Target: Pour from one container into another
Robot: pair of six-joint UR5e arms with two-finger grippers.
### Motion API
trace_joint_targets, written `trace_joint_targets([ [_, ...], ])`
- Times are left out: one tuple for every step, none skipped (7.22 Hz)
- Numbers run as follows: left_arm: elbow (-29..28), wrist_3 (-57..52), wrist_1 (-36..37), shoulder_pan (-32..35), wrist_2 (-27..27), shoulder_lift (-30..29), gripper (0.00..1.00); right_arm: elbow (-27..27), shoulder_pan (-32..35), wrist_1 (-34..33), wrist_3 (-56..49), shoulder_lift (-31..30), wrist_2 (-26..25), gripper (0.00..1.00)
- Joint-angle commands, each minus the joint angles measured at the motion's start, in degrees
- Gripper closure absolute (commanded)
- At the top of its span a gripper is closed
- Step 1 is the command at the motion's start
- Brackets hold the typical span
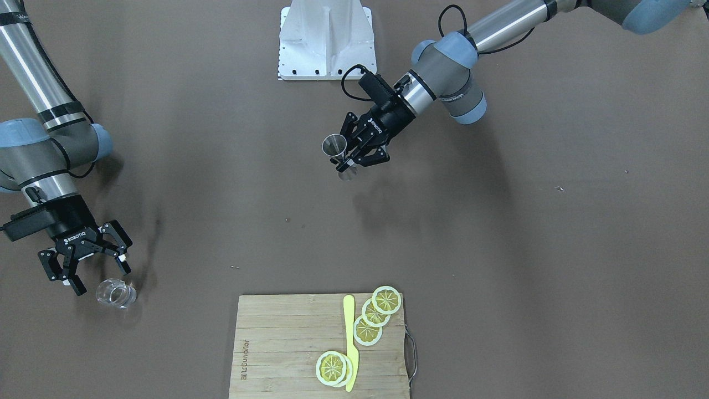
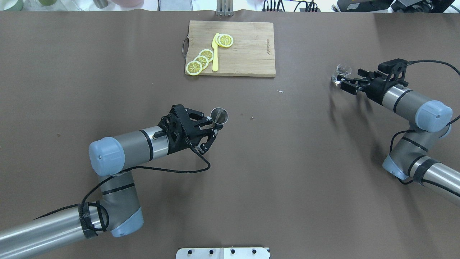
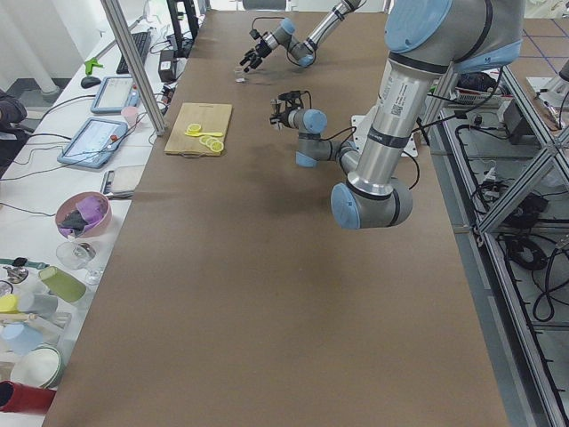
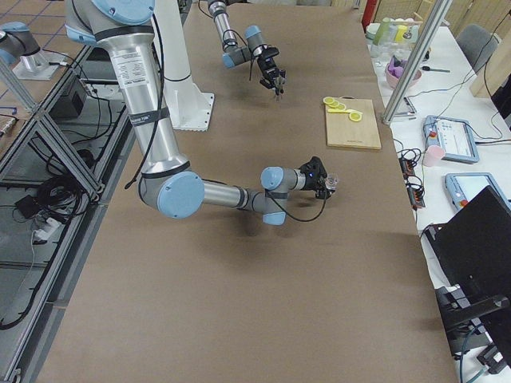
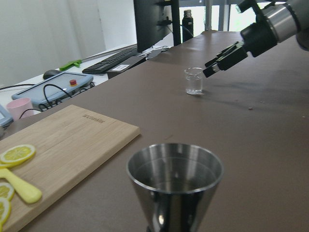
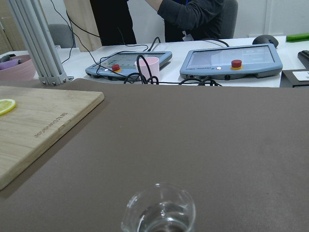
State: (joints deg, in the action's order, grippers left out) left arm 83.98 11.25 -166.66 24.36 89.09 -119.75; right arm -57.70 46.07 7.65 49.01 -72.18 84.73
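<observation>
The metal jigger (image 1: pixel 334 146) (image 2: pixel 219 116) is held upright near the table's middle, with my left gripper (image 1: pixel 347 159) (image 2: pixel 215 126) shut on its narrow waist. Its open upper cone fills the bottom of the left wrist view (image 5: pixel 175 179). The clear glass cup (image 1: pixel 116 292) (image 2: pixel 341 72) (image 5: pixel 194 80) (image 6: pixel 158 212) stands on the table far off on my right side. My right gripper (image 1: pixel 101 279) (image 2: pixel 346 82) (image 5: pixel 219 60) is open just behind the cup, its fingers apart and not touching it.
A wooden cutting board (image 1: pixel 288 343) (image 2: pixel 251 46) lies at the far table edge with lemon slices (image 1: pixel 376 313) and a yellow knife (image 1: pixel 350 343). The white robot base (image 1: pixel 327 41) is on the near side. Beyond the table edge are tablets (image 6: pixel 231 60) and a person (image 6: pixel 193 17).
</observation>
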Motion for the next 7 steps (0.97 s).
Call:
trace_joint_targets([
  [-0.2, -8.6, 0.2, 3.8, 13.9, -0.7, 1.00, 1.6, 0.1, -0.3, 0.0, 1.4, 0.3, 0.00],
  [-0.4, -11.1, 0.6, 5.4, 15.8, -0.9, 1.00, 1.7, 0.0, -0.7, -0.1, 1.9, 0.3, 0.00],
  [-0.4, -11.1, 2.6, 7.3, 20.2, -1.4, 1.00, 1.8, 0.0, -1.1, -0.1, 1.9, 0.3, 0.00],
  [-0.6, -10.7, 4.5, 8.2, 22.6, -1.5, 1.00, 1.8, -0.2, -1.1, -0.3, 1.9, 0.3, 0.07],
  [-1.0, -10.7, 4.5, 8.2, 22.6, -1.6, 1.00, 1.8, -0.3, -1.1, -0.5, 1.9, 0.3, 0.18],
  [-1.0, -10.7, 4.8, 8.6, 22.8, -1.8, 1.00, 2.0, -0.3, -1.2, -0.5, 1.9, 0.3, 0.32],
  [-1.0, -10.1, 4.8, 8.7, 22.8, -1.9, 1.00, 2.0, -0.3, -1.9, -0.5, 1.9, 0.3, 0.44],
])
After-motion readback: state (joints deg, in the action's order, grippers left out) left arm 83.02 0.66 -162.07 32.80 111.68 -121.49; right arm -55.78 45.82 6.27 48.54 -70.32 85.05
